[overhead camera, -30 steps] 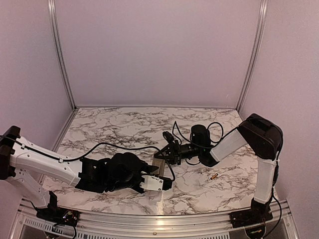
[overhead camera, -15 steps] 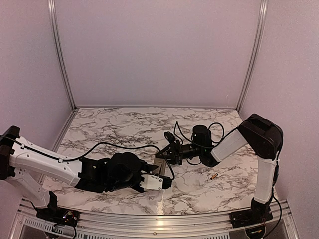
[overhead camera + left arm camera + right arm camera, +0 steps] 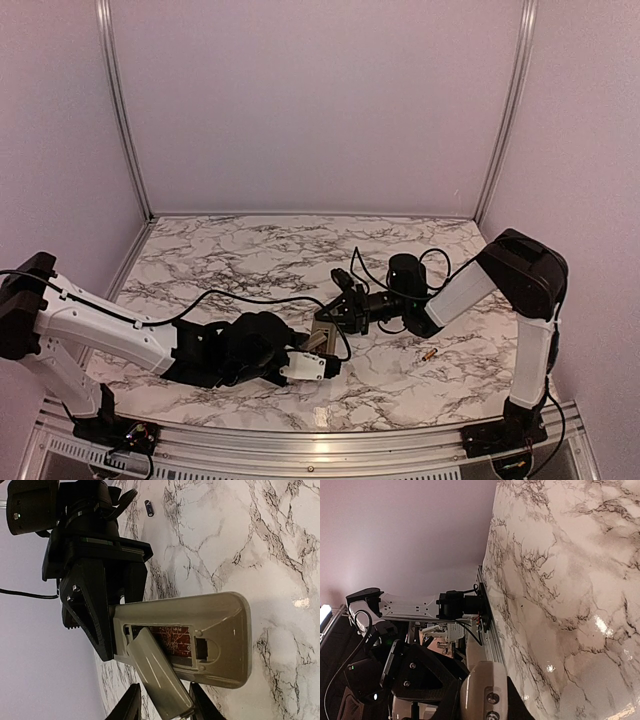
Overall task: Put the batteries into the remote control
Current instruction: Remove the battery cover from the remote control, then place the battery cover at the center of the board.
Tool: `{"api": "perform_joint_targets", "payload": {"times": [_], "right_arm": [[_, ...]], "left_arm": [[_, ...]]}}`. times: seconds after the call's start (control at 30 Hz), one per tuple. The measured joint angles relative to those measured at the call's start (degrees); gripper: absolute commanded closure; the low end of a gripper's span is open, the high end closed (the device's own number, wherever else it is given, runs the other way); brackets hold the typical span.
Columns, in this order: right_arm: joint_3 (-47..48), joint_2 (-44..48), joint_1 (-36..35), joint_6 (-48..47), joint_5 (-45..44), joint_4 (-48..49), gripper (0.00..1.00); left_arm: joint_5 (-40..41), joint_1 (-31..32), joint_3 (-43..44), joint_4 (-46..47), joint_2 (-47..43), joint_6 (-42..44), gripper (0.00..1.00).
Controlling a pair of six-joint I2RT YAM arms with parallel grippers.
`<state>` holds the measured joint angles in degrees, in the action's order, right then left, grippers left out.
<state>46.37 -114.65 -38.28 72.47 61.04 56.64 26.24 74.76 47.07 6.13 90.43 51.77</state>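
The remote control (image 3: 220, 625) hangs just above the marble, greyish back up, its battery bay open and holding no cells. My right gripper (image 3: 95, 605) is shut on its far end; the right wrist view shows the remote control (image 3: 482, 680) clamped between that gripper's (image 3: 482, 702) fingers. The loose battery cover (image 3: 157, 670) tilts out of the bay, and my left gripper (image 3: 165, 702) is part open around it. A blackish battery (image 3: 149, 507) lies on the table beyond. A gold battery (image 3: 428, 354) lies right of the grippers (image 3: 322, 345).
The marble table (image 3: 250, 250) is walled on three sides. The right arm's cable (image 3: 400, 265) loops over the table behind its wrist. A metal rail (image 3: 300, 440) runs along the near edge.
The right gripper has dipped slightly with the remote away from the left gripper. The left arm has shifted a little and its jaws stay around the cover.
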Motion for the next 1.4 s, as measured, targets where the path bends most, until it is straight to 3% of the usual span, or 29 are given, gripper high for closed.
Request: {"api": "perform_joint_targets", "payload": {"times": [0.23, 0.57, 0.93, 1.23, 1.4], "right_arm": [[-0.09, -0.13, 0.24, -0.09, -0.07, 0.07, 1.0], [-0.09, -0.87, 0.26, 1.29, -0.04, 1.73, 1.0], [-0.87, -1.05, 1.36, 1.49, -0.11, 2.91, 1.0], [-2.01, 4.13, 6.36, -4.48, -1.38, -3.5, 1.0], [-3.91, 9.05, 9.4, -7.41, -2.12, -4.13, 1.0]], "left_arm": [[0.0, -0.28, -0.66, 0.02, -0.2, -1.4, 0.71], [1.88, -1.05, -0.7, 1.25, -0.2, -3.43, 1.0], [4.5, -1.25, -0.72, 1.79, -0.39, -6.75, 1.0], [4.68, -11.13, 2.91, -3.17, -3.41, -30.38, 1.0], [-0.11, -16.59, 4.87, -6.4, -2.89, -42.64, 1.0]]}}
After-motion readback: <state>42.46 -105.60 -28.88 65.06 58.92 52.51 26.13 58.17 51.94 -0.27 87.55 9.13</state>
